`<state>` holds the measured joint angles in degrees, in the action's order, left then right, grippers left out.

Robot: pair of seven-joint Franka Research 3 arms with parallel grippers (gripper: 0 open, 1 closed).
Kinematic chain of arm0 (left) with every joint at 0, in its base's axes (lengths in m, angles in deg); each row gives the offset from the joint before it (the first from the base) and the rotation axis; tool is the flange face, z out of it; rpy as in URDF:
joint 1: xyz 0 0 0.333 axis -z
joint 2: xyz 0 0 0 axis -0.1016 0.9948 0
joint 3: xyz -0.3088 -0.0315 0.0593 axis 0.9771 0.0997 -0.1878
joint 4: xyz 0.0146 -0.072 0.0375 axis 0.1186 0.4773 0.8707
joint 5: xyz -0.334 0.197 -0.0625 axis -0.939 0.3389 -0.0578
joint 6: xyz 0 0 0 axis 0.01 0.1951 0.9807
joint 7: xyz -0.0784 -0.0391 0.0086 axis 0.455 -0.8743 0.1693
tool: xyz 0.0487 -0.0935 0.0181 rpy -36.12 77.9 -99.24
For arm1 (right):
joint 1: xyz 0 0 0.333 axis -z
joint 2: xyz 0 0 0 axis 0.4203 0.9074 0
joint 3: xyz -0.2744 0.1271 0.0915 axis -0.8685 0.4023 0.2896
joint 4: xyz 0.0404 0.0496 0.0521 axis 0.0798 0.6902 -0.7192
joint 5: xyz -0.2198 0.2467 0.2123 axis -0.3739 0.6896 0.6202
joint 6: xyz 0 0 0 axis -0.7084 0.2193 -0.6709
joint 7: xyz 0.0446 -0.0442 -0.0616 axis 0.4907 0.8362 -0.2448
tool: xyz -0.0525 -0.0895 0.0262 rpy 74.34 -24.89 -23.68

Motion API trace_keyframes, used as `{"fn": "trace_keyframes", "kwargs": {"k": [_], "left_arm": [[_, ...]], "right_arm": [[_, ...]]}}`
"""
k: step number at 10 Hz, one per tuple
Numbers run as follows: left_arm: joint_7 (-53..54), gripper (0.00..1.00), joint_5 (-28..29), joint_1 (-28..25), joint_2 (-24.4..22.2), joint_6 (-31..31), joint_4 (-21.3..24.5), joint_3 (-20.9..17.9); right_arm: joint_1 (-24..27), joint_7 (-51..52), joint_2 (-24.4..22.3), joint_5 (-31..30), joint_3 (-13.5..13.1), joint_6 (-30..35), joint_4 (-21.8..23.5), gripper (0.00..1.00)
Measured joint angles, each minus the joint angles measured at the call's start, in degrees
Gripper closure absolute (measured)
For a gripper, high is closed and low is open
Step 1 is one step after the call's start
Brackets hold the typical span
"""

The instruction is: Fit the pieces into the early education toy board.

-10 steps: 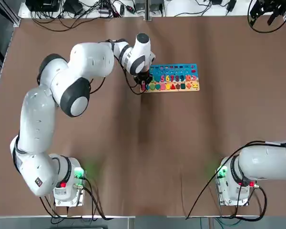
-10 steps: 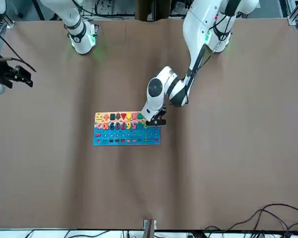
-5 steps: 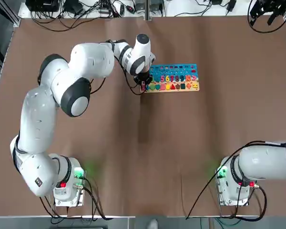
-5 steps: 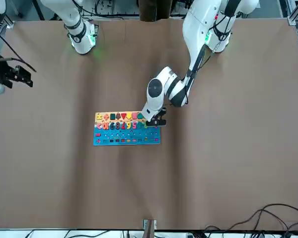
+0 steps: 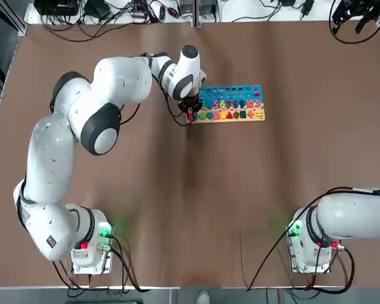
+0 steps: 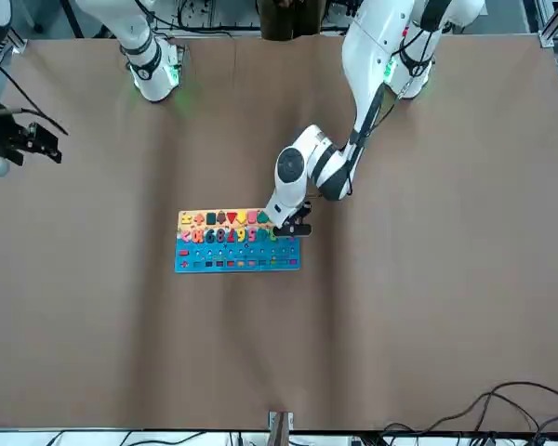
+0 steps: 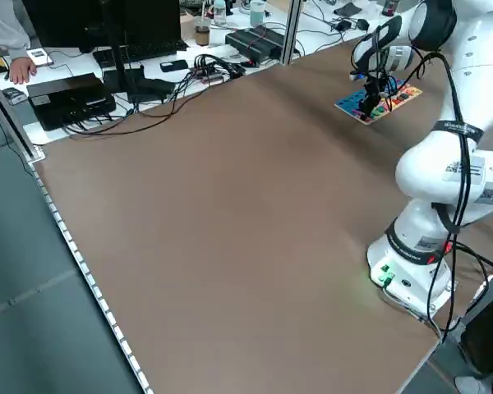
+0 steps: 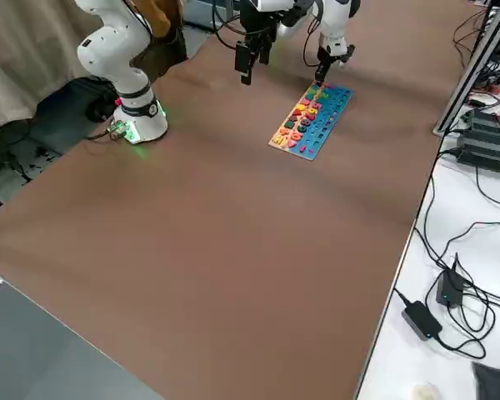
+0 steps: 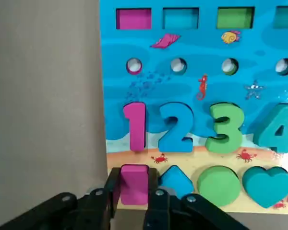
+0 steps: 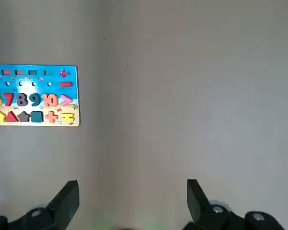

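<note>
Left gripper [image 9: 133, 203] pinches a pink block [image 9: 134, 183] at the toy board [image 9: 192, 96] corner slot (beside the blue diamond [image 9: 175, 179]). Keep it square, press straight down, then release; right gripper [image 10: 132, 196] hangs open

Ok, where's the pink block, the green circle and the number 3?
pink block [image 9: 134, 183], left wrist view, its front face.
green circle [image 9: 220, 185], left wrist view, its middle.
number 3 [image 9: 224, 128], left wrist view, its centre.

Left tool [image 9: 133, 197] points down, fingers pinched close — right tool [image 10: 132, 201] hangs raised, fingers spread wide.
</note>
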<state>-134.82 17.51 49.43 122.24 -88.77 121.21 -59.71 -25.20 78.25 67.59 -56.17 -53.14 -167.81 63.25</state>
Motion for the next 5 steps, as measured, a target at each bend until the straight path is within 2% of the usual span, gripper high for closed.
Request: {"fn": "trace_keyframes", "kwargs": {"k": [5], "left_arm": [[0.0, 0.70, 0.0, 0.0, 0.0, 0.0, 0.0, 0.0]], "right_arm": [[0.0, 0.0, 0.0, 0.0, 0.0, 0.0, 0.0, 0.01]]}}
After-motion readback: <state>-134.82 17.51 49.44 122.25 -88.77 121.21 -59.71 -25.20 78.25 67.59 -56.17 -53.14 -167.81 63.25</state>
